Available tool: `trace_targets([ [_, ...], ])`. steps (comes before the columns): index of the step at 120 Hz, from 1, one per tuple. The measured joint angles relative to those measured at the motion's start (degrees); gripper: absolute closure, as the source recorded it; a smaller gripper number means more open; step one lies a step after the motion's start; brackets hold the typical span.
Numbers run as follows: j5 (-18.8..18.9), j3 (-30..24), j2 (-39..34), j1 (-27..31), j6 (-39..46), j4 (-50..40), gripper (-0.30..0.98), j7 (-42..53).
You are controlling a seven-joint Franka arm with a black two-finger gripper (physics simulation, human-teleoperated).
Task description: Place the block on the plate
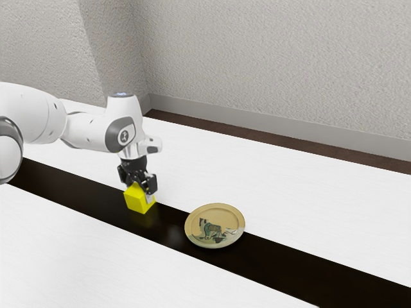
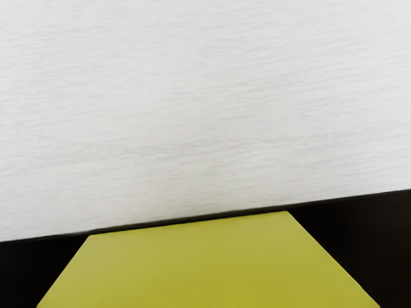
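The black gripper (image 1: 138,179) is low over the dark strip, pointing down at the yellow block (image 1: 137,199) and overlapping its top and one side. Whether it holds the block cannot be made out. In the wrist view the block (image 2: 212,266) lies large at the lower edge, close under the hand. A round tan plate (image 1: 196,224) with an animal picture lies on the strip, apart from the block, toward the exterior view's right.
The white table (image 1: 308,212) has a glossy dark strip (image 1: 282,263) running lengthwise across it. Behind the table stands a textured grey wall (image 1: 276,64). Between block and plate is a short stretch of strip.
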Motion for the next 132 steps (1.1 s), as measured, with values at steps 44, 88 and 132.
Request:
trace_targets([
  [44,0.27,-1.32,-3.30,-0.14,-0.07,-0.87,0.26,-1.23],
  [88,-0.25,-6.04,-10.76,-9.21,0.27,-4.56,0.26,-2.14],
  [132,-2.10,-6.15,-7.49,-16.31,1.21,-3.90,0.26,-2.63],
])
